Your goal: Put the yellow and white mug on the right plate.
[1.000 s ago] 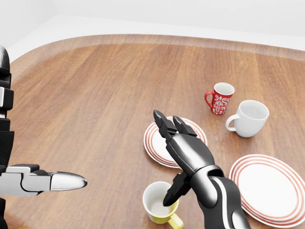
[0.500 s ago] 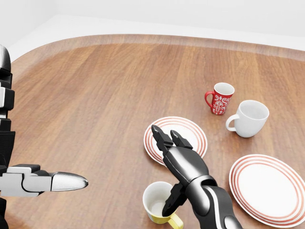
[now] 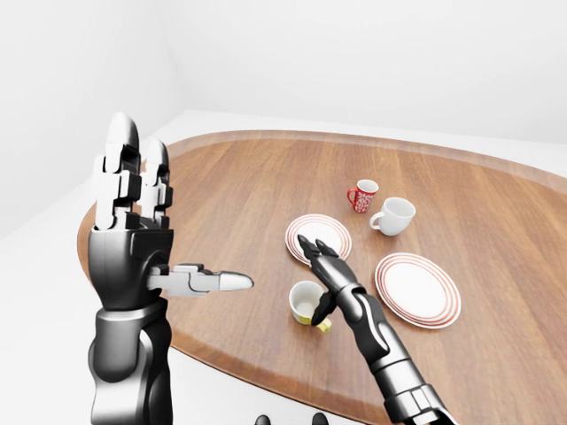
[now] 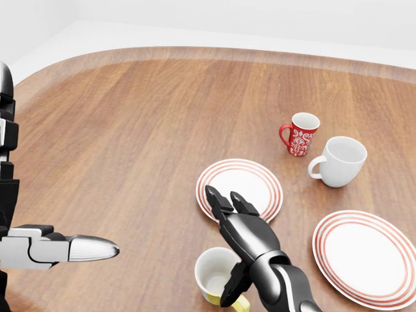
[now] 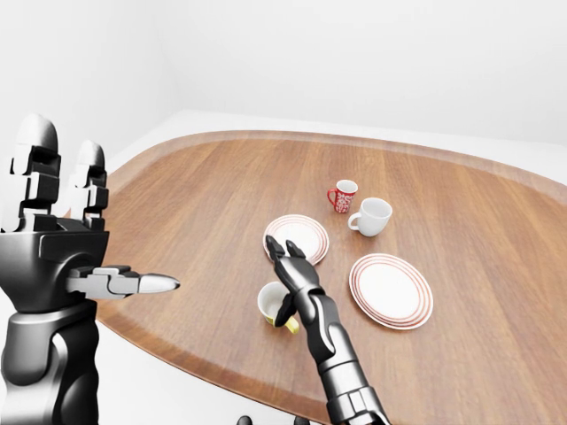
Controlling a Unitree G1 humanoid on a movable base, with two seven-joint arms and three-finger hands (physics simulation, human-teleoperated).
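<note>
the task looks barely begun: the yellow and white mug point(image 4: 218, 277) sits on the wooden table point(image 4: 130, 130), not lifted, and the right plate point(image 4: 366, 257) lies bare at about 3 o'clock from it in the head view, well apart. what is left, as i judge it, is nearly everything: a firm hold on the mug, a lift, a carry toward 3 o'clock, and a set-down on that plate.

the right hand point(image 4: 244, 234) is over the mug's 3 o'clock side. its two long fingers point(image 4: 220, 198) stretch out straight toward 11 o'clock, over the edge of the left plate point(image 4: 239, 188), while the thumb dips down at the mug's rim by the handle. the fingers are spread, not curled round the cup; whether the thumb touches the rim i cannot tell. the left hand point(image 3: 133, 221) is held up at the left of the eye views, fingers straight up and thumb sticking out sideways, holding nothing.

the mug stands upright, mouth open to the camera, white inside with a yellow outside and a yellow handle pointing to about 5 o'clock. it looks empty. a red patterned mug point(image 4: 301, 134) and a white mug point(image 4: 340, 161) stand near each other at 1 o'clock from it, beyond the plates.
</note>
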